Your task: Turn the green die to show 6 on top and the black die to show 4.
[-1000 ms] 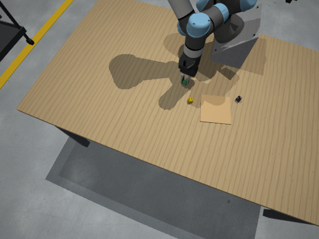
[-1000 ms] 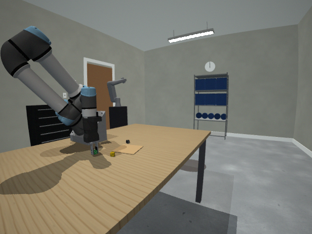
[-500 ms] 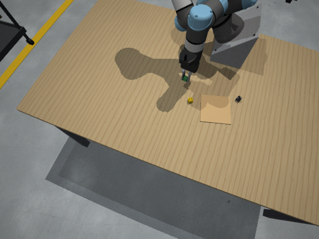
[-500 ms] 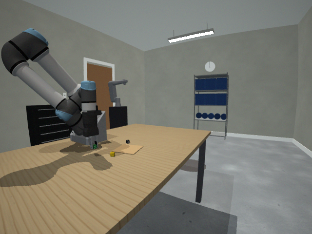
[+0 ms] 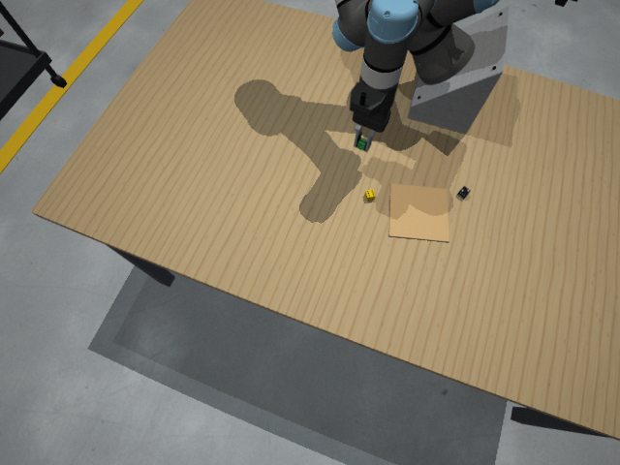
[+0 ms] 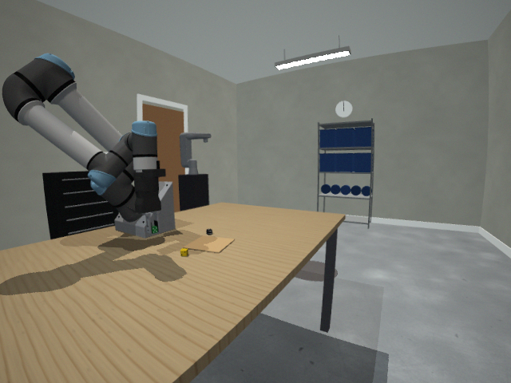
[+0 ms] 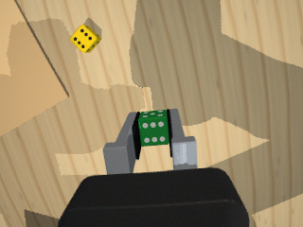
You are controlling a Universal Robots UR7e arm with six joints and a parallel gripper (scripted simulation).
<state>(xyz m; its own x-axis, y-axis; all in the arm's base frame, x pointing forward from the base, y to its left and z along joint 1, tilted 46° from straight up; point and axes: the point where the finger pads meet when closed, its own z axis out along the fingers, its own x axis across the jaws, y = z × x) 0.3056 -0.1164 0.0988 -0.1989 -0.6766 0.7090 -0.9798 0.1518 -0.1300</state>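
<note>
In the top view, the green die point(image 5: 361, 143) point(image 6: 154, 229) point(image 7: 153, 132) is being pinched by the hand point(image 5: 362, 145) point(image 6: 153, 230) point(image 7: 154, 124) at the mat's point(image 5: 419, 220) point(image 6: 212, 243) point(image 7: 24, 80) eleven o'clock, the black die point(image 5: 463, 192) point(image 6: 209, 231) being left at two. In the exterior view, it is being held over the counter point(image 5: 225, 174) point(image 6: 124, 329) point(image 7: 275, 189), presumably for placing on the mat. In the wrist view, its six is being left uncovered by side gripping.

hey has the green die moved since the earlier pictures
Yes: in the top view, the green die has shifted away from the yellow die, toward the arm's mount.
</note>
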